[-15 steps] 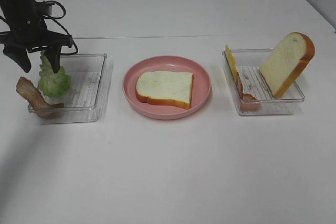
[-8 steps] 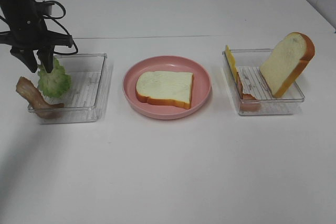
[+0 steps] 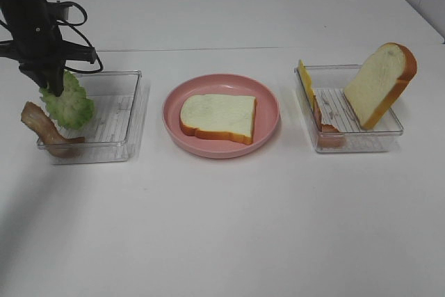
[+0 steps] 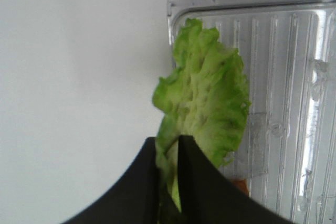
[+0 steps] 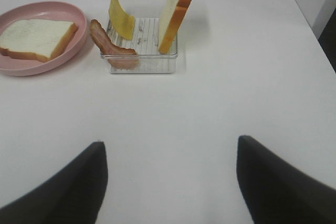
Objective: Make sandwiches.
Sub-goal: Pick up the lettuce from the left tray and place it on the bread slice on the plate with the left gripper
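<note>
1. Looks like a robotics lab or test station, not a kitchen.
2. Bare white table [image 3: 222, 227], with toy bread [image 3: 217, 116] set on a pink plate [image 3: 271, 113] between clear plastic trays [image 3: 139, 109].
3. Black robot arm [image 3: 28, 12] trailing loose cables [image 3: 78, 12].

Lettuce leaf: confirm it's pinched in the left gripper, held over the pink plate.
Not quite. The left gripper does pinch the lettuce leaf, but at the clear tray on the left, not over the pink plate. The exterior high view shows this.
</note>
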Robot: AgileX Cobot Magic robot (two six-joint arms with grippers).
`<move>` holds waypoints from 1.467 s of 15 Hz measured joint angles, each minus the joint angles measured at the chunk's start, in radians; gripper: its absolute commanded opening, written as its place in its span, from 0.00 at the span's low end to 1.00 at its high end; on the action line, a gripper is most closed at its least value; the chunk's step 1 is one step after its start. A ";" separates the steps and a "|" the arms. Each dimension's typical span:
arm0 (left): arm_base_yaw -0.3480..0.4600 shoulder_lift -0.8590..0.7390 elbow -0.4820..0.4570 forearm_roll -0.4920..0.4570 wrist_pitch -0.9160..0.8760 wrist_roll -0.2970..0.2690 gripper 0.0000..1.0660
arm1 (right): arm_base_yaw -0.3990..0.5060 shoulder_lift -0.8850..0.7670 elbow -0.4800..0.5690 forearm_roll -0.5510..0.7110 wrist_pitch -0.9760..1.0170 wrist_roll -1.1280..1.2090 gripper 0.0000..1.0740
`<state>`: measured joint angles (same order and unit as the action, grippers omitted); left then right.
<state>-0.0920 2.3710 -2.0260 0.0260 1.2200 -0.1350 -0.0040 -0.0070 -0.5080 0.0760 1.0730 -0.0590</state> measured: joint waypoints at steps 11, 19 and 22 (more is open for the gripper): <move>-0.001 -0.085 -0.091 -0.140 -0.002 0.025 0.00 | 0.000 0.000 0.000 0.000 0.000 0.000 0.62; -0.040 -0.103 -0.134 -0.687 -0.098 0.235 0.00 | 0.000 0.000 0.000 0.000 0.000 0.000 0.62; -0.118 -0.103 -0.134 -0.737 -0.151 0.252 0.00 | 0.000 0.000 0.000 0.000 0.000 0.000 0.62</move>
<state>-0.2100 2.2680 -2.1600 -0.7110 1.0690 0.1170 -0.0040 -0.0070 -0.5080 0.0760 1.0730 -0.0590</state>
